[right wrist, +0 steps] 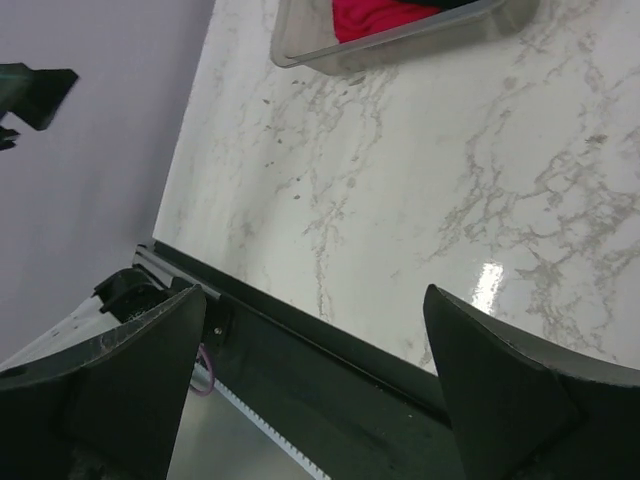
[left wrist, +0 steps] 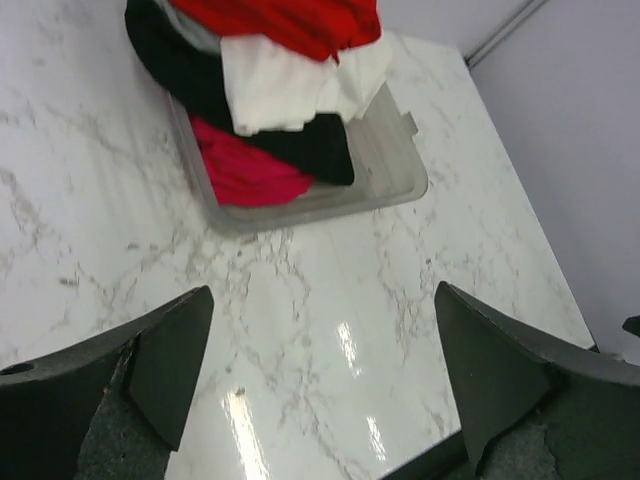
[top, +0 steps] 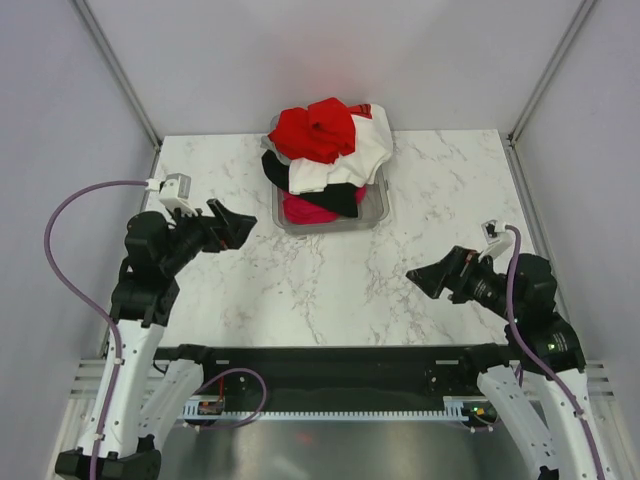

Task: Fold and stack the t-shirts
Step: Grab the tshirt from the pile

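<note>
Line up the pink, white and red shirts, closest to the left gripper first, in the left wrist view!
1. Magenta-pink t-shirt, low in the tray's near end.
2. White t-shirt, draped above it, mid-pile.
3. Red t-shirt, on top, farthest back.

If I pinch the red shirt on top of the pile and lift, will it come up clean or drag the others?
Probably floppy: the red shirt lies crumpled, so it should sag and drape from the pinch. It sits bunched on the white shirt, so it may tug that one along. Being cloth, it is likely light.
</note>
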